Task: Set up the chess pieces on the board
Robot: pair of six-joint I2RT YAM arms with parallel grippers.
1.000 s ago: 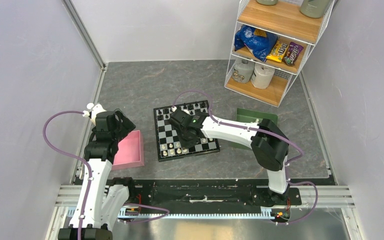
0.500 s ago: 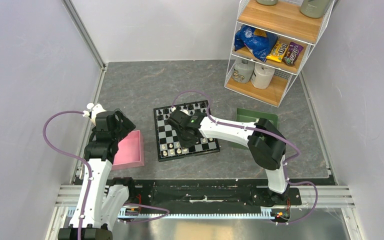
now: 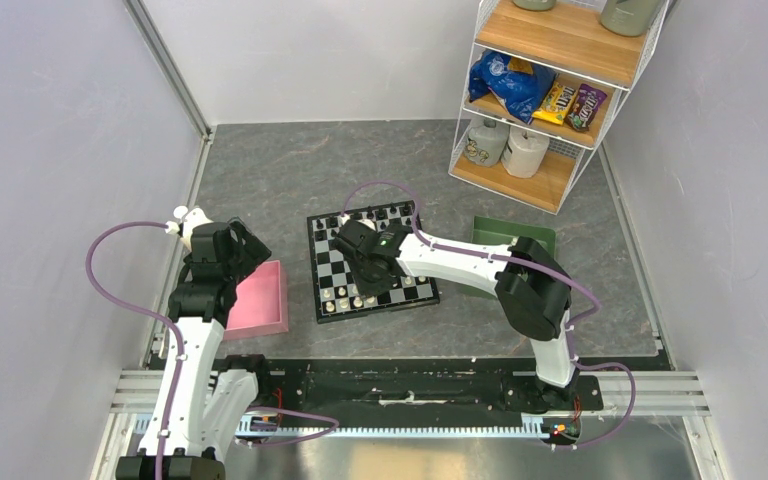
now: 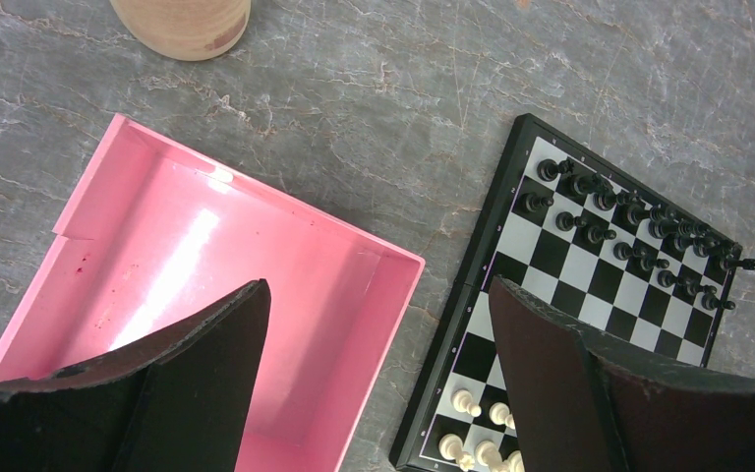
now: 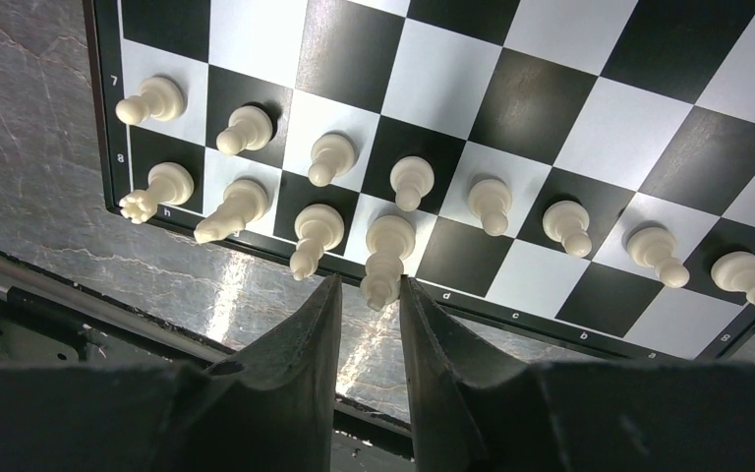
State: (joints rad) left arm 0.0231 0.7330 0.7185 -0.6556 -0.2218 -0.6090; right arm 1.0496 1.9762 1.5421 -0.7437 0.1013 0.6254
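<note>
On the border of the board (image 5: pixel 541 108): 7, 8, h, d, c, b.

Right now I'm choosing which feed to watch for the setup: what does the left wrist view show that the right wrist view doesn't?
Only the left wrist view: most of the pink tray, the black pieces lined along the far rows of the board, a tan round object at the top edge, and the open left gripper. Only the right wrist view: the right gripper, its fingertips flanking a tall white piece on the edge row; contact is unclear. Both: the board, white pieces and grey table.
</note>
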